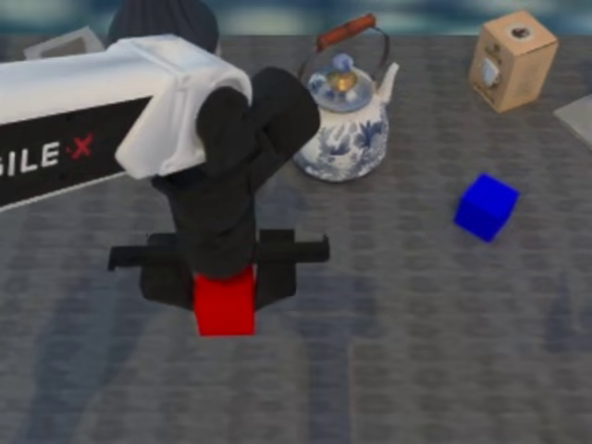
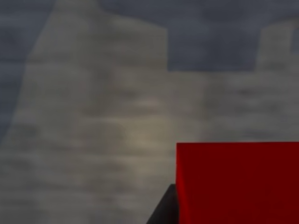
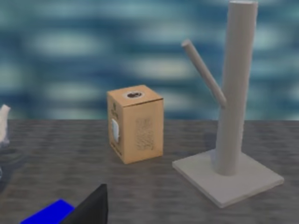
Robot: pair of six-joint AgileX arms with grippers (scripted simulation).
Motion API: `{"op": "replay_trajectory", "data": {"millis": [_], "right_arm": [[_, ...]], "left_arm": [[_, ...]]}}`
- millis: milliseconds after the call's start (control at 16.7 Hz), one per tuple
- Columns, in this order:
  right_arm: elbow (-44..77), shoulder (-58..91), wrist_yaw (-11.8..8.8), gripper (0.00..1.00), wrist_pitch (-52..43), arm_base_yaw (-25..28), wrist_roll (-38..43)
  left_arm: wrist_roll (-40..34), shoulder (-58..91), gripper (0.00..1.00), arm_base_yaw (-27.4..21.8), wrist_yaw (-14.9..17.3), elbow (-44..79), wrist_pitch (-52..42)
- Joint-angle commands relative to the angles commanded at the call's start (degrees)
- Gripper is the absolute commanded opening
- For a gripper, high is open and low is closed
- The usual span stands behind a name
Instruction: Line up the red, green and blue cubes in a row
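Note:
My left gripper is at the table's middle left, shut on the red cube, whose face shows below the wrist. In the left wrist view the red cube fills the corner, pressed against one dark finger. The blue cube lies alone on the right side, apart from both arms. A corner of the blue cube also shows in the right wrist view, beside a dark part of my right gripper. The green cube is out of view. The right arm does not show in the top view.
A blue-and-white teapot stands at the back centre, just right of my left arm. A wooden box is at the back right. A grey stand on a flat base sits at the right edge. A grey-white box is at the back left.

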Motion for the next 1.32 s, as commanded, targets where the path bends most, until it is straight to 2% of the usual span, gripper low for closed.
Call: {"op": "replay_trajectory", "data": {"millis": [360, 780, 1080, 1320], "right_arm": [[0.0, 0.0, 0.0, 1.0, 0.0, 0.0, 0.0], [0.0, 0.0, 0.0, 1.0, 0.0, 0.0, 0.0], [0.0, 0.0, 0.0, 1.0, 0.0, 0.0, 0.0], [0.0, 0.0, 0.0, 1.0, 0.0, 0.0, 0.0]], "left_arm": [[0.1, 0.5, 0.0, 0.1, 0.0, -0.6, 1.0], [0.1, 4.8, 0.0, 0.1, 0.0, -9.5, 14.6], [0.1, 5.2, 0.0, 0.1, 0.0, -10.2, 15.5], [0.1, 5.2, 0.3, 0.1, 0.0, -10.2, 15.5]]}}
